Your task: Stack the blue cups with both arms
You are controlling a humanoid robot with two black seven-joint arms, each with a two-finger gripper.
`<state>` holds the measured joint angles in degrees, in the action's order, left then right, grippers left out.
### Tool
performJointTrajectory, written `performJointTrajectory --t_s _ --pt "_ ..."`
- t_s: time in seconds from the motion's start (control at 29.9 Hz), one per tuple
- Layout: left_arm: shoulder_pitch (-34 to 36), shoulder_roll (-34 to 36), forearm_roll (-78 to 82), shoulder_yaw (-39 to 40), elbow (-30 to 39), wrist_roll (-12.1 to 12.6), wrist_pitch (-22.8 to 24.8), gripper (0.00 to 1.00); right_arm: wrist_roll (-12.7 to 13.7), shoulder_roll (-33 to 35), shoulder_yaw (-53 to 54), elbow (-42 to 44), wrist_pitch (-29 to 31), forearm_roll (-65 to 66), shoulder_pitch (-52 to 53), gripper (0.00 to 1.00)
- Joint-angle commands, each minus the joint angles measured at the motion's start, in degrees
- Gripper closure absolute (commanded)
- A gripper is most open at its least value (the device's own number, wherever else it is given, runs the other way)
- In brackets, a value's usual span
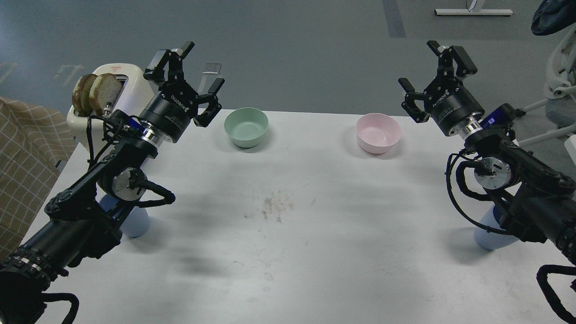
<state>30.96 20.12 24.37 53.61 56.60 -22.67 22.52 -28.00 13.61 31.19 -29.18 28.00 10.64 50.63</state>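
Observation:
One pale blue cup [135,222] stands on the white table [288,252] at the left, mostly hidden behind my left arm. The other blue cup [491,234] stands at the right, partly hidden behind my right arm. My left gripper [189,76] is open and empty, raised above the table's far left, near the mint-green bowl. My right gripper [438,76] is open and empty, raised above the far right, beside the pink bowl. Both grippers are far above and beyond the cups.
A mint-green bowl [246,127] and a pink bowl [378,132] sit at the table's far edge. A white toaster [114,85] with bread slices stands at the far left. A checked cloth [27,153] lies left of the table. A stain [276,204] marks the table's middle.

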Motion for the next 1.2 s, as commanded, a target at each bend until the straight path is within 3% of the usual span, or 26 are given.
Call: performJointTrajectory --t_s 0.0,0.47,0.73,0.9,1.17 --pt "-0.1 -0.2 0.1 0.0 0.0 -0.1 -0.1 0.02 0.0 0.0 0.0 0.0 0.0 0.0 0.0 0.0" --pt "0.3 0.4 0.2 0.0 0.0 -0.1 -0.2 0.02 0.0 0.0 -0.1 0.1 0.0 0.1 0.1 0.0" --pt "1.7 5.0 6.2 0.7 2.9 0.1 0.0 0.02 0.0 -0.1 -0.1 0.4 0.0 0.3 -0.1 0.0" --pt "3.1 9.8 6.9 0.1 4.1 0.2 1.3 0.02 0.0 0.1 -0.1 0.7 0.0 0.3 0.3 0.0" --pt "2.3 22.4 18.1 0.1 13.2 0.0 5.5 0.02 0.0 0.0 -0.1 0.7 0.0 0.5 0.3 0.0"
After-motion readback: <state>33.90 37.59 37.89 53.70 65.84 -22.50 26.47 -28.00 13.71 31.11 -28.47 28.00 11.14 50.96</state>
